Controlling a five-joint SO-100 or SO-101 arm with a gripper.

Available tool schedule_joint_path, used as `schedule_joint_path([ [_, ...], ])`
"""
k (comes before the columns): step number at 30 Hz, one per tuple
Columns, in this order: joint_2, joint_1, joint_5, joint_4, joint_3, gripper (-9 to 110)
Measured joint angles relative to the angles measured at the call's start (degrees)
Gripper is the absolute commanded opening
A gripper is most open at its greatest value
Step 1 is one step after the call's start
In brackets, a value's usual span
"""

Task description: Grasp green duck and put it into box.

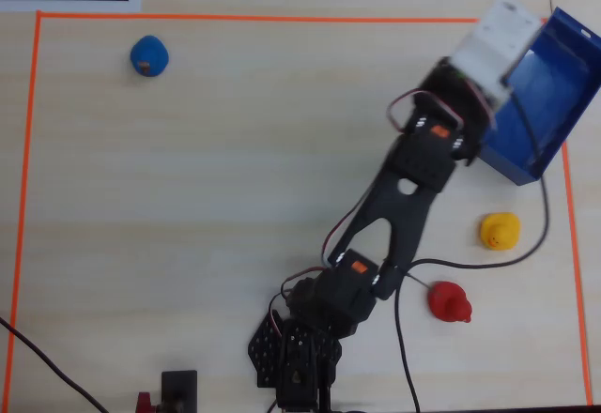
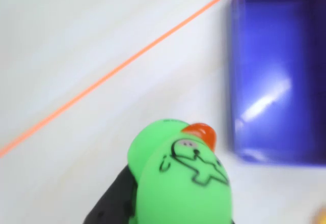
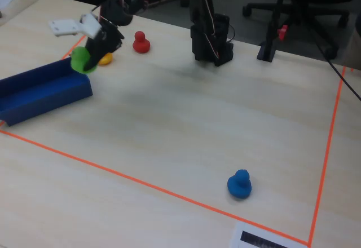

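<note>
You had no readable text here; the green duck (image 2: pixel 183 183) bore only a black drawn figure, no letters.

This looks like an office or lab room set up for robot trials. A pale wood-grain table (image 3: pixel 186 124) has a work area marked off with orange tape (image 3: pixel 152 187), and behind it stand wheeled office chairs (image 3: pixel 299 0) on a grey floor. A small black arm (image 3: pixel 208 34) is mounted on the tabletop (cables trailing off it), with a printed paper label (image 3: pixel 265 239) near the edge.
</note>
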Motion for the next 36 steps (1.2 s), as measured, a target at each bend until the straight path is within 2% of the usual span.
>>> schedule_joint_path([
  [5, -10.72, 9.58, -0.26, -3.25, -16.26, 0],
  [9, -18.46, 13.62, -0.35, -12.48, -18.02, 0],
  [14, -27.51, 13.18, 0.26, -22.15, -18.02, 0],
  [25, -37.09, 12.66, 0.18, -31.11, -19.51, 0],
  [33, -42.19, 12.74, -7.91, -35.6, -19.51, 0],
  [36, -43.42, 12.74, -13.36, -35.6, -19.51, 6],
])
